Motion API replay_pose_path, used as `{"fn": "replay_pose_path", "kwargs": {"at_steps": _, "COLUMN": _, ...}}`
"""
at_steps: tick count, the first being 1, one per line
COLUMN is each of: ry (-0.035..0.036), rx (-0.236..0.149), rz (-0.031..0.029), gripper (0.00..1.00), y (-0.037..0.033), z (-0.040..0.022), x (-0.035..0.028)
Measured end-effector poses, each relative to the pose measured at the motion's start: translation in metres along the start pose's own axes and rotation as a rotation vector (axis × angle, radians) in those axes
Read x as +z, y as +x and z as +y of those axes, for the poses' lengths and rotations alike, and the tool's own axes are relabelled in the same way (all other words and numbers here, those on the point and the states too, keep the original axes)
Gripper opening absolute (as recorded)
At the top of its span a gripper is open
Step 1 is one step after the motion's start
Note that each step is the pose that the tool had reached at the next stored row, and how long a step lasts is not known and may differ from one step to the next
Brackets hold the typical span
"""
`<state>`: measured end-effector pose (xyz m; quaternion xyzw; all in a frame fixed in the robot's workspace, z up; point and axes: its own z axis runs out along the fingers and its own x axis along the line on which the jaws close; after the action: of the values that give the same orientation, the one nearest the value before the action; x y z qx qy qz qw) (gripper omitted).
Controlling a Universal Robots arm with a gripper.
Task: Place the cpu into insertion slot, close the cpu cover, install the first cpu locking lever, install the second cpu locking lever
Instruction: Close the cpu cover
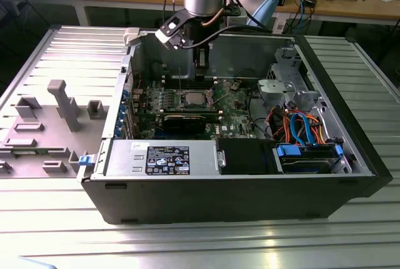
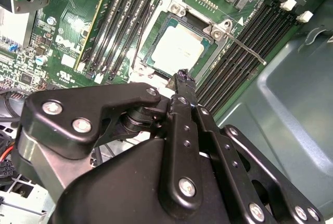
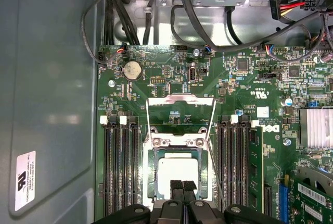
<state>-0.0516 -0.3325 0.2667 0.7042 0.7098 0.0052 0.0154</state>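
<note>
One cpu [image 1: 192, 98], mid-frame in the exterior view, lies flat in the insertion slot [image 3: 154, 174], silver square face up; hand [image 3: 182, 185] pinched closed, empty.

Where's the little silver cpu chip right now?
The cpu sits in the insertion slot at the middle of the green motherboard, between two banks of long black memory slots, close by the gripper in both wrist views.

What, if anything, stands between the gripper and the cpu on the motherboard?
Nothing visible. The gripper hangs over the cpu, which already lies in the insertion slot; in both wrist views the gap between them looks free.
</note>
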Motion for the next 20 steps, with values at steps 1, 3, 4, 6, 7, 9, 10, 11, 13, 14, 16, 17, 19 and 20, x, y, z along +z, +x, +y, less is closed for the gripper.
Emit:
{"fn": "replay_pose_path", "kwargs": {"at_steps": 1, "ry": 0.0, "rx": 0.0, "rz": 0.0, "gripper": 0.11, "y": 0.0, "z": 0.0002, "x": -0.0001}}
{"fn": "replay_pose_path", "kwargs": {"at_steps": 3, "ry": 0.0004, "rx": 0.0, "rz": -0.0002, "gripper": 0.11, "y": 0.0, "z": 0.0008, "x": -0.0002}}
{"fn": "replay_pose_path", "kwargs": {"at_steps": 4, "ry": 0.0007, "rx": 0.0, "rz": -0.0002, "gripper": 0.11, "y": -0.0001, "z": 0.0014, "x": -0.0002}}
{"fn": "replay_pose_path", "kwargs": {"at_steps": 6, "ry": 0.0012, "rx": 0.0, "rz": -0.0001, "gripper": 0.11, "y": -0.0001, "z": 0.0026, "x": -0.0001}}
{"fn": "replay_pose_path", "kwargs": {"at_steps": 7, "ry": 0.0014, "rx": 0.0, "rz": -0.0001, "gripper": 0.11, "y": -0.0001, "z": 0.0032, "x": -0.0001}}
{"fn": "replay_pose_path", "kwargs": {"at_steps": 9, "ry": 0.0015, "rx": 0.0, "rz": -0.0001, "gripper": 0.11, "y": -0.0001, "z": 0.0034, "x": -0.0001}}
{"fn": "replay_pose_path", "kwargs": {"at_steps": 10, "ry": 0.0015, "rx": 0.0, "rz": -0.0001, "gripper": 0.11, "y": -0.0001, "z": 0.0035, "x": -0.0001}}
{"fn": "replay_pose_path", "kwargs": {"at_steps": 11, "ry": 0.0015, "rx": 0.0, "rz": -0.0003, "gripper": 0.11, "y": -0.0001, "z": 0.0035, "x": -0.0001}}
{"fn": "replay_pose_path", "kwargs": {"at_steps": 13, "ry": 0.0015, "rx": 0.0, "rz": -0.0007, "gripper": 0.11, "y": 0.0, "z": 0.0035, "x": -0.0001}}
{"fn": "replay_pose_path", "kwargs": {"at_steps": 14, "ry": 0.0015, "rx": 0.0, "rz": -0.0012, "gripper": 0.11, "y": 0.0, "z": 0.0035, "x": 0.0}}
{"fn": "replay_pose_path", "kwargs": {"at_steps": 16, "ry": 0.0015, "rx": 0.0, "rz": -0.0033, "gripper": 0.11, "y": 0.0002, "z": 0.0035, "x": -0.0001}}
{"fn": "replay_pose_path", "kwargs": {"at_steps": 17, "ry": 0.0016, "rx": 0.0, "rz": -0.0051, "gripper": 0.11, "y": 0.0004, "z": 0.0035, "x": -0.0001}}
{"fn": "replay_pose_path", "kwargs": {"at_steps": 19, "ry": 0.0016, "rx": 0.0, "rz": -0.0078, "gripper": 0.11, "y": 0.0005, "z": 0.0035, "x": -0.0001}}
{"fn": "replay_pose_path", "kwargs": {"at_steps": 20, "ry": 0.0015, "rx": 0.0, "rz": -0.0084, "gripper": 0.11, "y": 0.0006, "z": 0.0035, "x": -0.0001}}
